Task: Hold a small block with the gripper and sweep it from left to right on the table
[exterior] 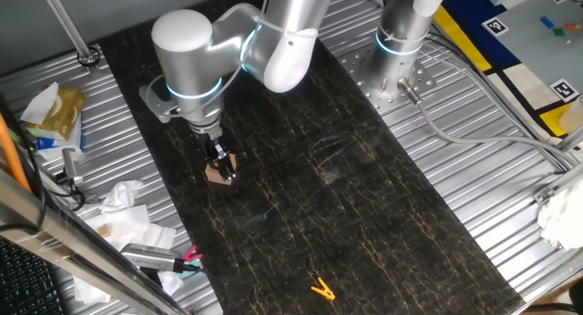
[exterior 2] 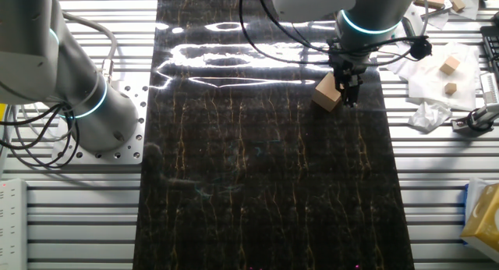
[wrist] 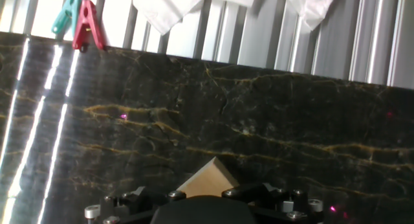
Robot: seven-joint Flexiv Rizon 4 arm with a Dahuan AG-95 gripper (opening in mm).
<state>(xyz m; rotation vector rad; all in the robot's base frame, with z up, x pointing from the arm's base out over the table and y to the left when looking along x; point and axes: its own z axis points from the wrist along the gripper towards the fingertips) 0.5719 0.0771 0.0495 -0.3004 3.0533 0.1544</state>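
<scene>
Small light tan wooden cube (exterior: 219,174), the block of the task, sits below the tip of the small black two-finger claw (exterior: 221,166) on the silver-grey arm, and it rests on the long black table (exterior: 364,206) veined with thin gold lines. The claw is open above this block: in one fixed view the dark fingers (exterior: 219,157) appear over its top, and in the other fixed view the cube (exterior 2: 327,93) appears beside the claw (exterior 2: 347,90). In the hand view only one pale corner of the cube (wrist: 208,179) shows above the claw's black body; the fingertips themselves are hidden.

Left of the claw in one fixed view, crumpled white tissues (exterior: 123,210) lie on the ribbed silver metal sheet (exterior: 118,142) beside the table. Below and right of the claw, well apart from it, a tiny yellow clip (exterior: 321,289) lies on the black surface. Further right, beyond the claw, stands the round base of the same silver arm (exterior: 401,33) with a blue ring. In the hand view a red clip (wrist: 87,27) and a teal clip (wrist: 68,11) lie ahead of the claw, at the table's far edge.
</scene>
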